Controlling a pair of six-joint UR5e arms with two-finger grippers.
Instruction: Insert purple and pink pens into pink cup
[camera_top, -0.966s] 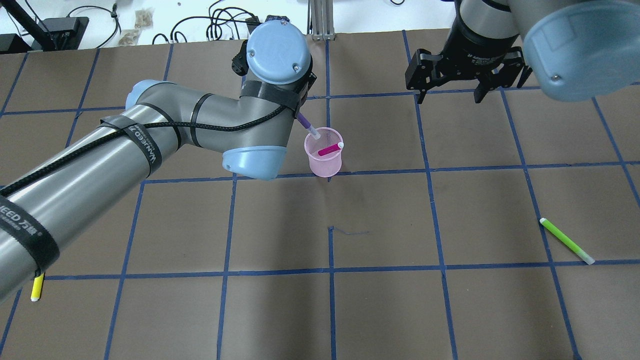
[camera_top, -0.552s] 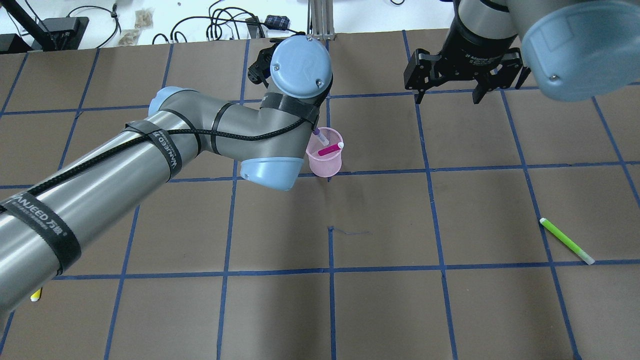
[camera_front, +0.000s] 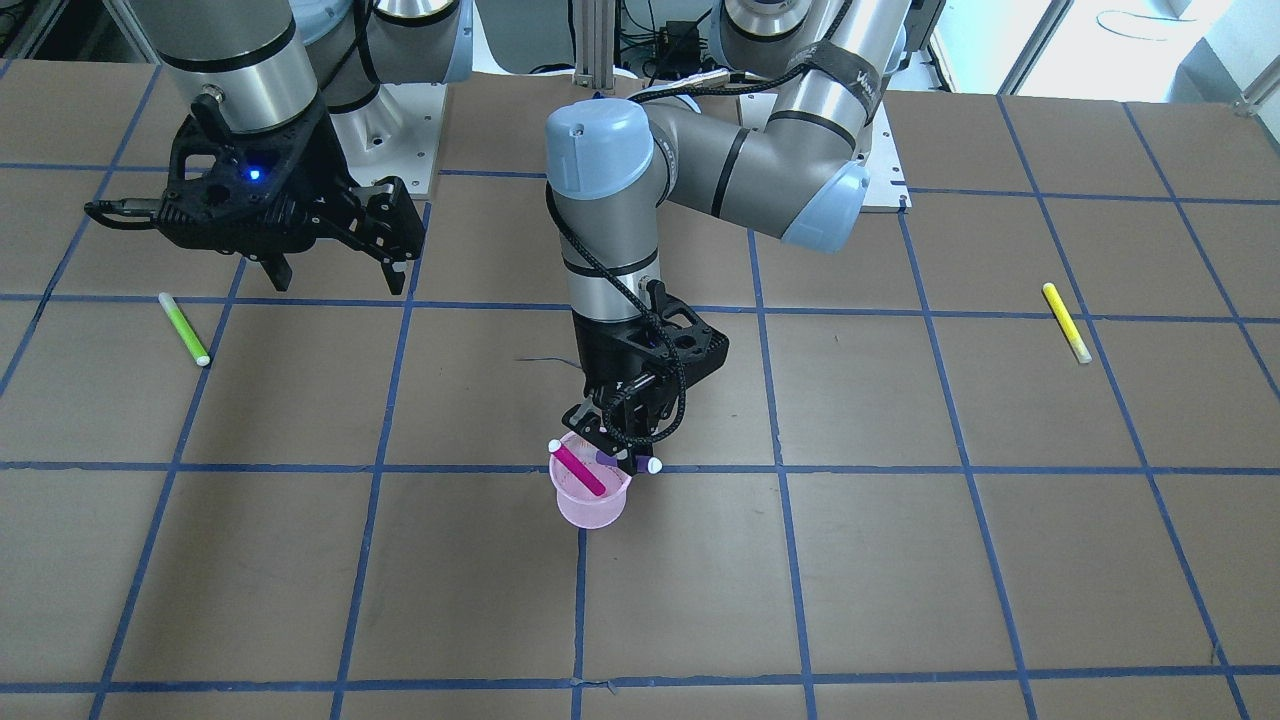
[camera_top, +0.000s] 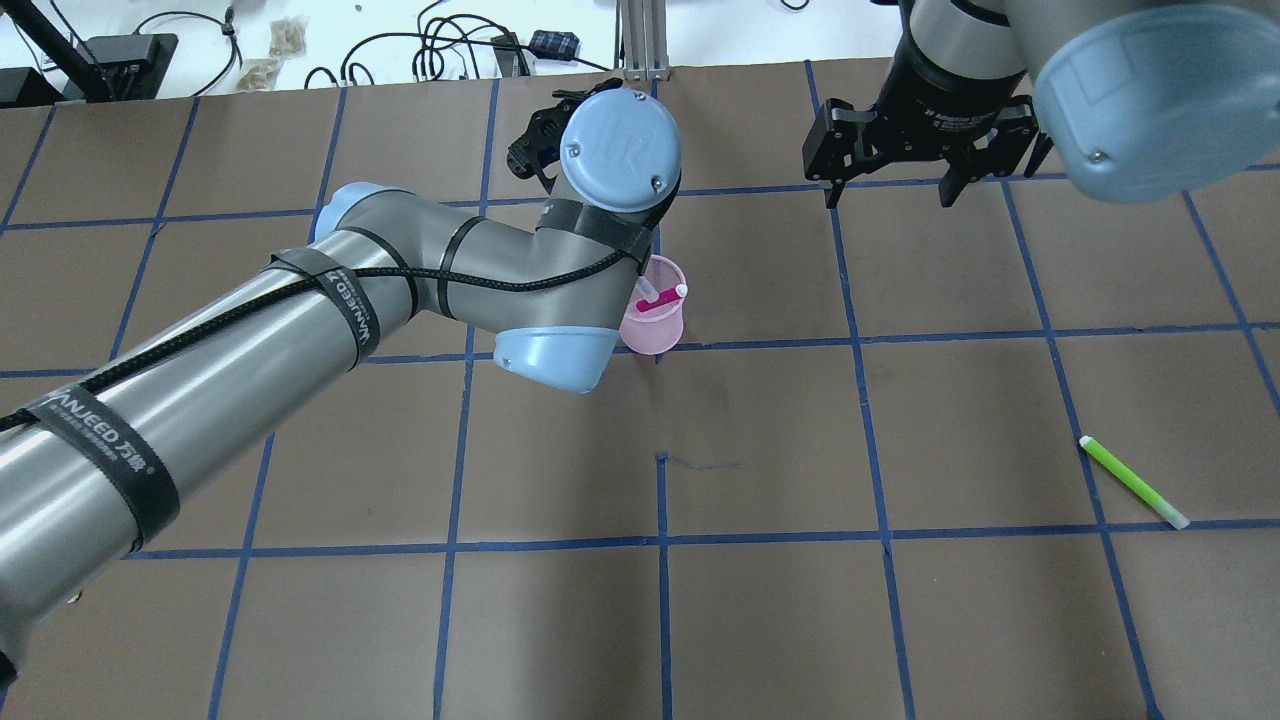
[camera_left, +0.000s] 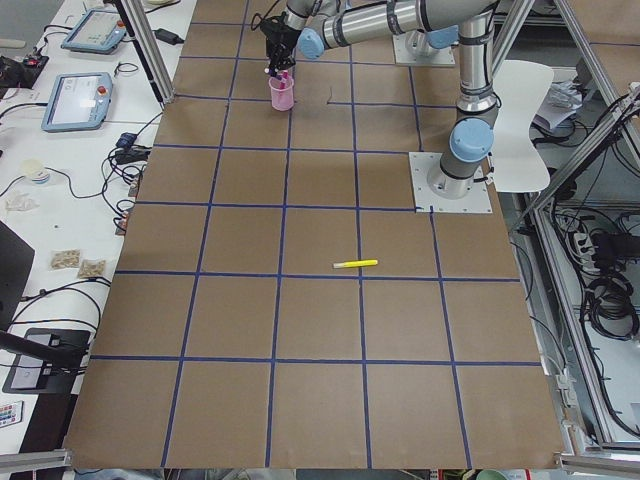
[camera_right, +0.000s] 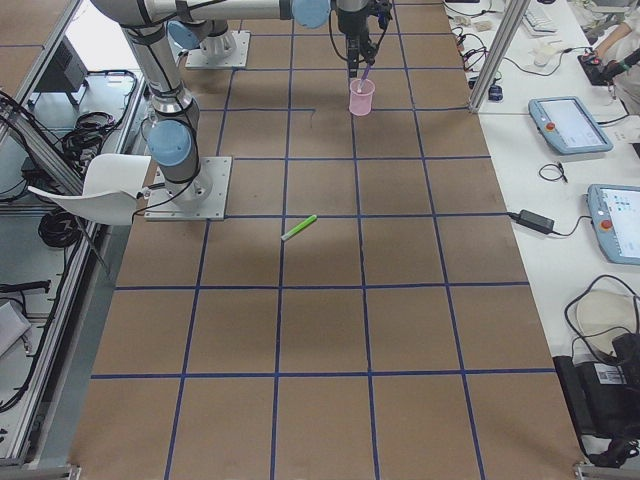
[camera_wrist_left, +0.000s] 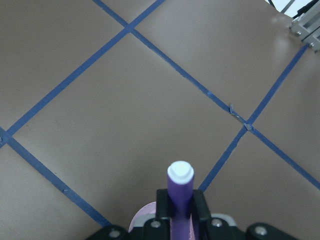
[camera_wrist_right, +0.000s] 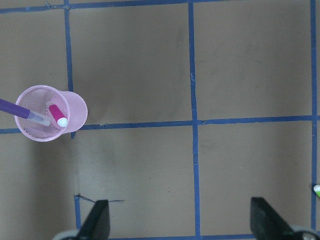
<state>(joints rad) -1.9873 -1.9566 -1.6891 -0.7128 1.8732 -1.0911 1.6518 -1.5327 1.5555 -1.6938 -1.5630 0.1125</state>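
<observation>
We count one table (camera_top: 900, 620), taped into squares, and two arms over it: the left arm (camera_top: 200, 400) reaching to the middle, the right arm (camera_top: 1150, 90) held back near the far edge. There are two grippers, one cup (camera_top: 660, 332) and four pens. The cup stands upright on the table beside a tape crossing. The pink pen (camera_top: 658, 299) leans inside it, white cap up against the rim. The green pen (camera_top: 1133, 481) lies flat on the robot's right, and the yellow pen (camera_front: 1066, 322) lies flat on its left, both well apart from the cup. The left gripper (camera_front: 618, 448) hangs just above the cup's rim; its fingers (camera_wrist_left: 162, 202) are closed narrowly on the purple pen (camera_wrist_left: 180, 192), pinching the barrel on both sides. That pen is tilted, its lower end inside the cup's mouth and its capped end sticking out past the fingers. The right gripper (camera_top: 892, 198) is spread wide, holds nothing and touches nothing.
</observation>
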